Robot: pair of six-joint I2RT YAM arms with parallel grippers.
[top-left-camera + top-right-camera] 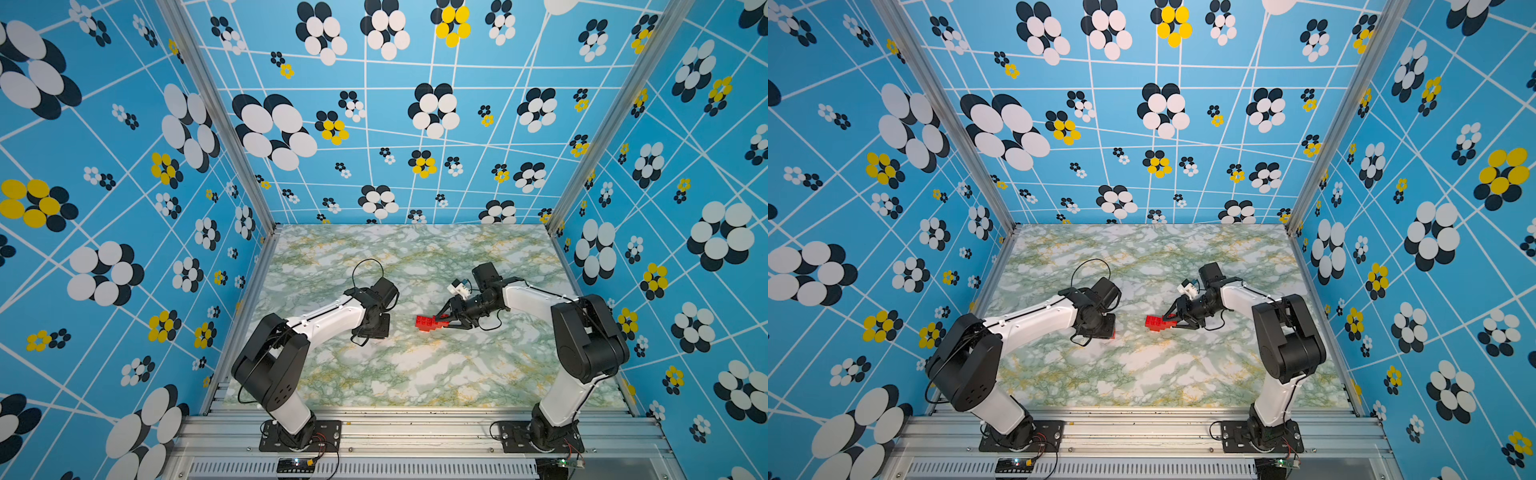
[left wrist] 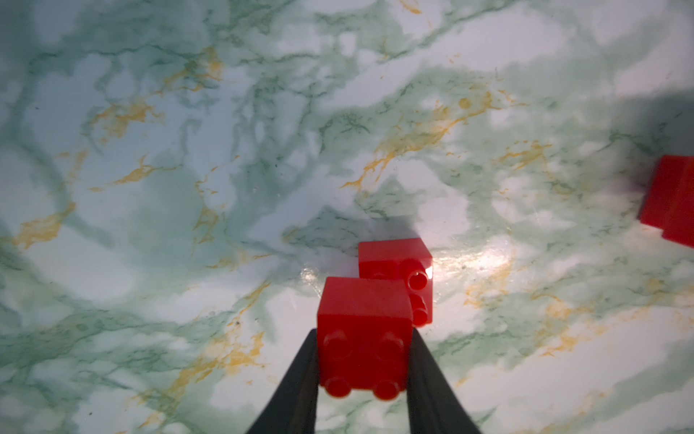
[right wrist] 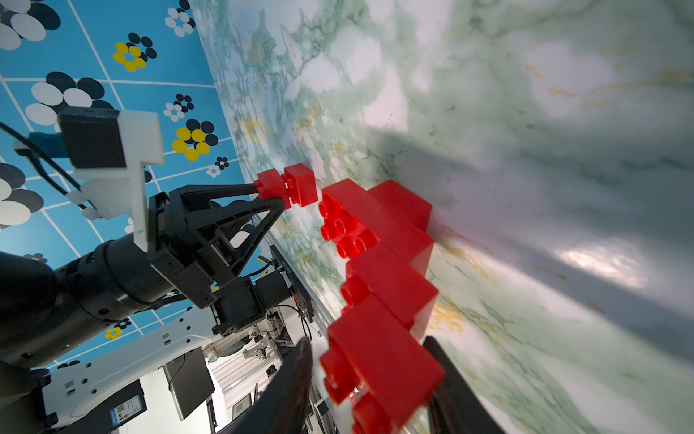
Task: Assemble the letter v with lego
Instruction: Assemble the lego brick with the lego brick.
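Both clamped: left tool (image 2: 363,340) on two-brick lego (image 2: 394,259), right tool (image 3: 368,342) on stepped lego cluster (image 3: 386,270).

Bright red lego (image 1: 426,322), counter (image 1: 415,370) marbled white, green and ochre, blue walls (image 1: 124,166) with white lines and black, white, yellow flowers, my arms (image 1: 324,319) white and black.

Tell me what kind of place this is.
Most likely a robot lab test cell: a left arm and right arm bolted to an aluminium rail, a marble-print tabletop boxed in by flower-patterned wall panels, with red lego to handle.
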